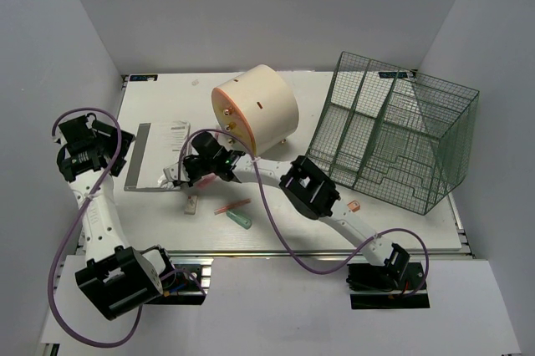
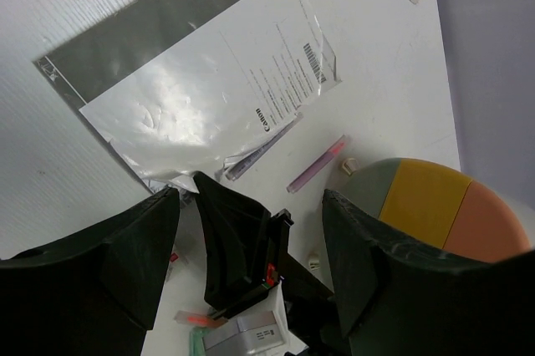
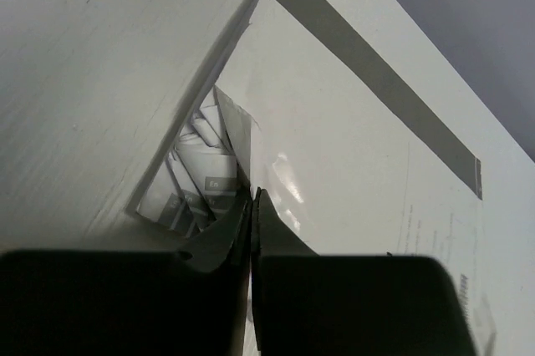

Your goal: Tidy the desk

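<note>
My right gripper (image 3: 251,199) is closed and seems to pinch only the thin edge of the clear plastic sleeve of printed white papers (image 3: 334,164), lying on the large white desk (image 1: 142,222) just left of the cream cylinder container with orange rim (image 1: 259,109). This film looks slippery: a quick lift could let it slide out, or tear, or spill the papers. My left gripper (image 2: 255,239) hangs open further left of the cylinder, empty

Large flat white rectangular tabletop (image 1: 159,218): level, long side running left to right, spans most of the scene. Silver aluminium rail (image 1: 459,224) along right edge.
</note>
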`<action>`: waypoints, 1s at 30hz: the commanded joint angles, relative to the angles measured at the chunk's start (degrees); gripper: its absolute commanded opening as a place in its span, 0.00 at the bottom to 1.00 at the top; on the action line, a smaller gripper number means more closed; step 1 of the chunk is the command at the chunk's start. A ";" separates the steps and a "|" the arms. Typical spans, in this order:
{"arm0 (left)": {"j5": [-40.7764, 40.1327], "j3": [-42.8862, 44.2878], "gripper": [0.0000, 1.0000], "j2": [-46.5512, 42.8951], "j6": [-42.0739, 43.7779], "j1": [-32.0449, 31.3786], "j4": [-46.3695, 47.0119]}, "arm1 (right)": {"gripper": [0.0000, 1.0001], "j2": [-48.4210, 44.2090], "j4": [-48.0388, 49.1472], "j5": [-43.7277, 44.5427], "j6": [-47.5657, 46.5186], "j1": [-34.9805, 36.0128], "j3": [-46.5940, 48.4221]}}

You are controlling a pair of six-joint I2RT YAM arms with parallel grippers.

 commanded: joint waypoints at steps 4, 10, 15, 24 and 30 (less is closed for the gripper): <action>0.91 0.29 0.79 0.04 1.07 0.33 1.34 | 0.00 -4.24 -0.65 0.54 -0.42 -0.81 -2.78; 3.63 -1.38 0.84 1.00 2.56 0.33 3.45 | 0.00 -7.32 2.24 -2.09 6.77 -1.95 -3.04; 1.62 2.82 0.88 2.23 4.94 0.33 2.58 | 0.00 -9.69 5.41 -3.77 15.66 -3.45 -1.20; -0.32 2.75 0.89 2.24 6.61 0.33 1.52 | 0.00 -12.50 8.49 -6.66 28.92 -5.29 2.24; 0.99 0.29 0.89 3.63 6.87 0.33 1.52 | 0.00 -14.96 10.95 -9.48 31.84 -6.35 0.04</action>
